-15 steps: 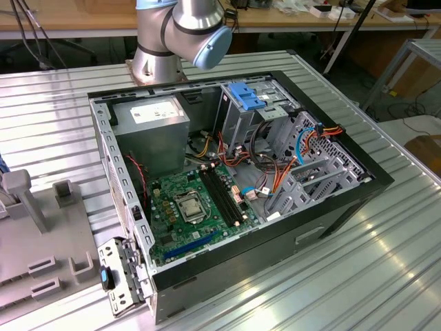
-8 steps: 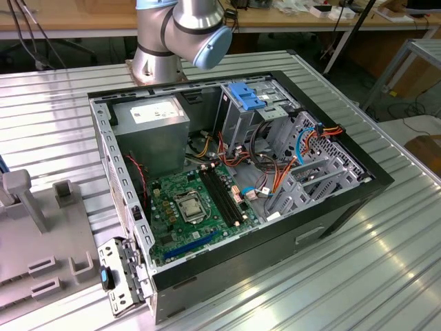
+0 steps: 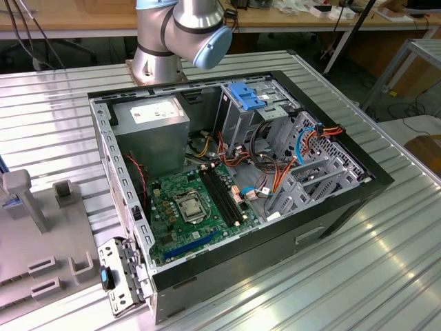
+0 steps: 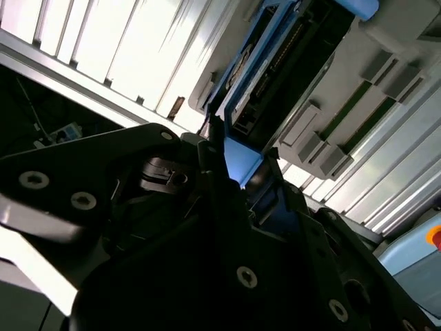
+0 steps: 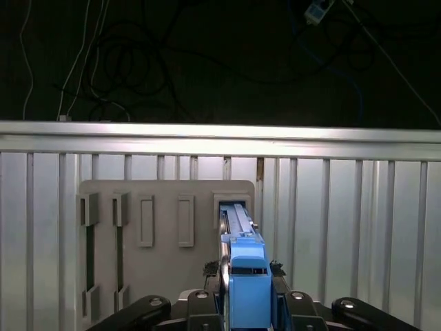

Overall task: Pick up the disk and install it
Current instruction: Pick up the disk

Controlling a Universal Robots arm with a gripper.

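I am clamping the end effector (image 5: 242,270) onto the blue-framed grey-black metal disk (image 5: 247,289), which is standing in the grey slotted holder (image 5: 165,276); the pickup is calling for a straight lift.

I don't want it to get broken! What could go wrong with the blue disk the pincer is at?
Two things, maybe. The disk stands on edge in a narrow slot of the grey holder, with the pincer around it. A crooked lift could jam or scrape it. The open computer case is also crowded with loose cables, so the disk might snag one going in.
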